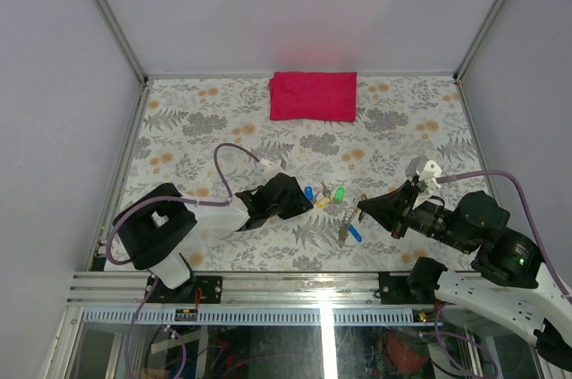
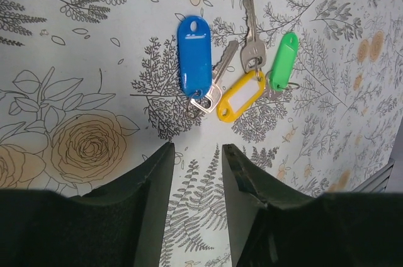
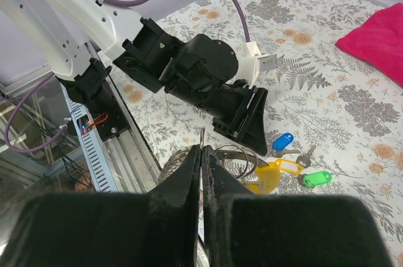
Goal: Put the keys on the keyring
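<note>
Three keys lie together on the floral table: a blue-tagged one point(image 2: 195, 56), a yellow-tagged one point(image 2: 241, 95) and a green-tagged one point(image 2: 284, 61), with bare silver blades point(image 2: 250, 37) between them. My left gripper point(image 2: 196, 147) point(image 1: 302, 199) sits just short of them, open, with only tablecloth between its fingers. My right gripper point(image 3: 202, 147) point(image 1: 360, 206) is shut on a thin metal edge of the keyring point(image 3: 234, 155), held above the table. Wire loops, a yellow tag point(image 3: 264, 180) and a blue tag point(image 1: 355, 234) hang from the keyring. In the top view the loose keys point(image 1: 323, 195) lie between the two grippers.
A folded red cloth point(image 1: 314, 96) lies at the back centre of the table. The metal rail point(image 1: 268, 288) of the near edge runs just behind both arm bases. Frame posts point(image 1: 107, 12) rise at the back corners.
</note>
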Controlling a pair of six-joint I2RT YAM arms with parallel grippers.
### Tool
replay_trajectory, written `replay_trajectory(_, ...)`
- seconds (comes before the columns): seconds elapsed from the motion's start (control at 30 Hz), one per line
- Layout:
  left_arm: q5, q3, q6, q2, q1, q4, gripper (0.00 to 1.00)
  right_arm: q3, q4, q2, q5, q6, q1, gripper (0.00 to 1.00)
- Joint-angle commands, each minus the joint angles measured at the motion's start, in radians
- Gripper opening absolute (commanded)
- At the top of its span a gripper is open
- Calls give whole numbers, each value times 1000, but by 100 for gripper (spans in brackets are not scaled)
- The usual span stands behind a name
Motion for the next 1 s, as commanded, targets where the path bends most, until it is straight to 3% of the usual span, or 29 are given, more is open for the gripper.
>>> replay_trajectory(0.0,-29,-11,-29,30,8,79,36,9,98,6,-12,20,8,0)
replay_trajectory(0.47,-59,-9,-33,97,22,94,37,2,127,26,-45,43,7,0)
replay_trajectory(0.97,-63,-11,-15,131,33,117,18,1,132,33,-54,70,7,0)
